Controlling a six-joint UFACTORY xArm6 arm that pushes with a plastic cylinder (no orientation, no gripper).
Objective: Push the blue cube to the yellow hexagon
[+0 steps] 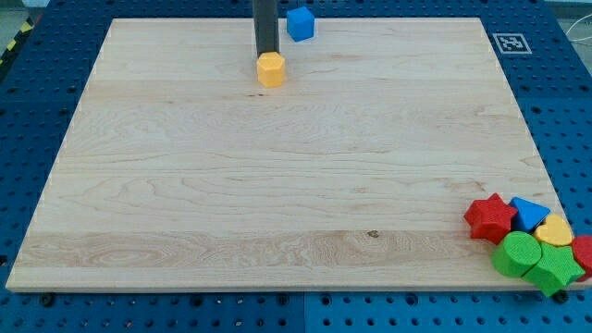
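Observation:
The blue cube (pixel 300 23) sits near the top edge of the wooden board (pixel 277 185), a little right of centre. The yellow hexagon (pixel 270 69) lies just below and to the left of it, a short gap apart. The dark rod comes down from the view's top, and my tip (pixel 265 55) ends right at the hexagon's upper edge, touching or nearly touching it. The tip is left of and below the blue cube, apart from it.
A cluster of blocks sits at the board's bottom right corner: a red star (pixel 489 218), a blue block (pixel 529 213), a yellow heart (pixel 555 231), a green cylinder (pixel 516 254), a green block (pixel 554 269) and a red block (pixel 584 252). A marker tag (pixel 510 43) lies beyond the top right corner.

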